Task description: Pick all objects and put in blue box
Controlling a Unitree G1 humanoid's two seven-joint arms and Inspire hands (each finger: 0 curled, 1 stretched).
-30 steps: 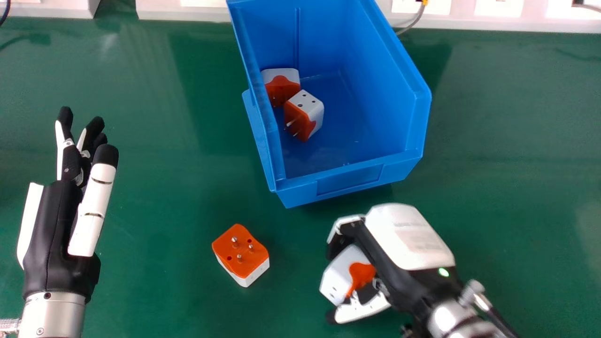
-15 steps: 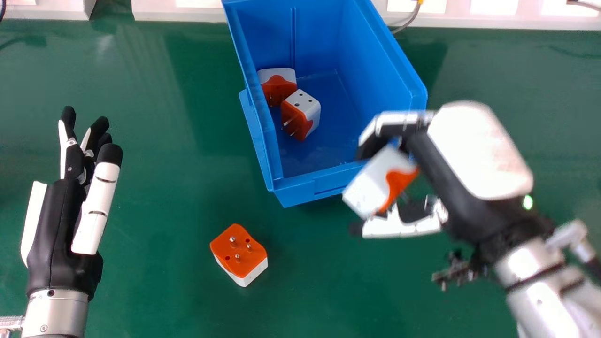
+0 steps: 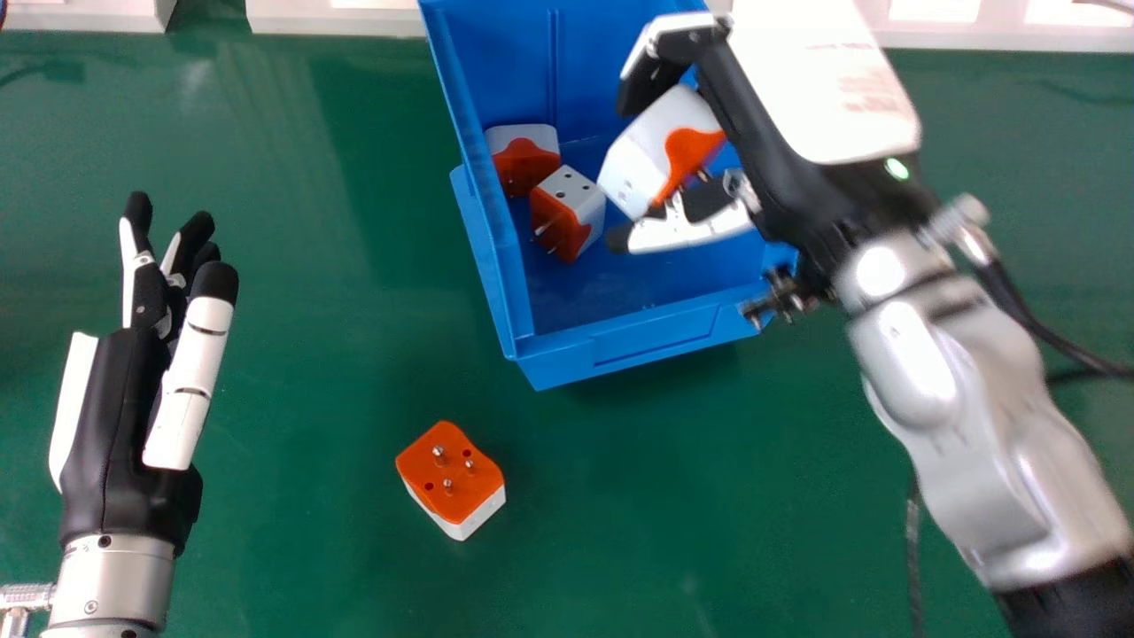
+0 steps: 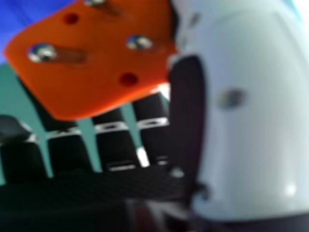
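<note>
Head view: from the desk in front of the blue box (image 3: 567, 359), my right hand (image 3: 771, 142) has moved over its interior, gripping a white-and-orange adapter (image 3: 651, 151); two adapters (image 3: 523, 164) lie inside, a fourth adapter (image 3: 452, 470) on the desk (image 3: 310, 532). My left hand (image 3: 102, 425), fingers extended, is at left. Right hand view: metal pins (image 4: 42, 52) beside my thumb (image 4: 246, 121).

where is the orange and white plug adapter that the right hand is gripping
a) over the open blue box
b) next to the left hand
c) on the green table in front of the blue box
a) The orange and white plug adapter, gripped by the right hand, shows above the inside of the blue plastic box.
</note>
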